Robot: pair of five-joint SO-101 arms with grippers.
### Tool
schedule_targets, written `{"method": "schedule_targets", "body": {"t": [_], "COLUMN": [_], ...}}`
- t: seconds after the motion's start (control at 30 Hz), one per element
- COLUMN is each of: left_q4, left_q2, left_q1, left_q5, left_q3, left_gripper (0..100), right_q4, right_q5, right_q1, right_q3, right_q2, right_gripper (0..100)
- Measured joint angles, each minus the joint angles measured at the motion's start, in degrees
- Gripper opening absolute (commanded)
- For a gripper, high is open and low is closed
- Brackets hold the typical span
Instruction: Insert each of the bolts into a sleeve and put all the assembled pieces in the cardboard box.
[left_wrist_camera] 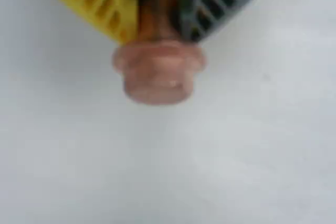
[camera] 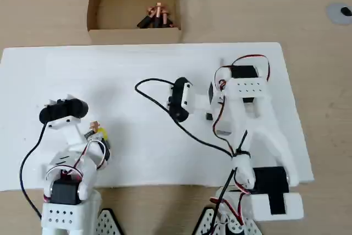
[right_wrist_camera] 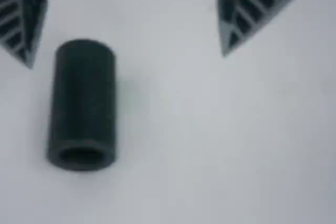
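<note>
Over the white sheet (camera: pixel 143 147): 1 bolt held, 1 sleeve lying loose
Gripping the copper bolt (left_wrist_camera: pixel 157 72) by its shank, the left end effector (left_wrist_camera: pixel 157 35) leaves the head clear; the right end effector (right_wrist_camera: pixel 126 56) is spread wide, the black sleeve (right_wrist_camera: pixel 82 106) lying beside 1 finger; assembled pieces (camera: pixel 157 17) lie in the cardboard box (camera: pixel 99 4).

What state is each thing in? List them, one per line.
Left gripper: shut on the bolt.
Bolt: held by its shank, head sticking out.
Right gripper: open, above the sleeve.
Sleeve: lying on its side, empty, not gripped.
Cardboard box: open, assembled pieces inside.
</note>
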Motion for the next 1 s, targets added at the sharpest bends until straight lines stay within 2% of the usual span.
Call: {"method": "schedule_targets", "body": {"t": [0.2, 0.73, 1.0], "left_q4": [0.0, 0.0, 0.0], "left_q2": [0.0, 0.0, 0.0], "left_q1": [0.0, 0.0, 0.0], "left_q5": [0.0, 0.0, 0.0], "left_q3": [0.0, 0.0, 0.0], "left_gripper": [1, 1, 1], "right_q4": [-2.46, -6.07, -6.51], "right_q5": [0.0, 0.0, 0.0], "right_q1": [0.0, 0.0, 0.09], "right_q3": [0.0, -6.15, -8.44], "right_q2": [0.53, 14.51, 15.12], "right_gripper": [26.4, 25.6, 2.3]}}
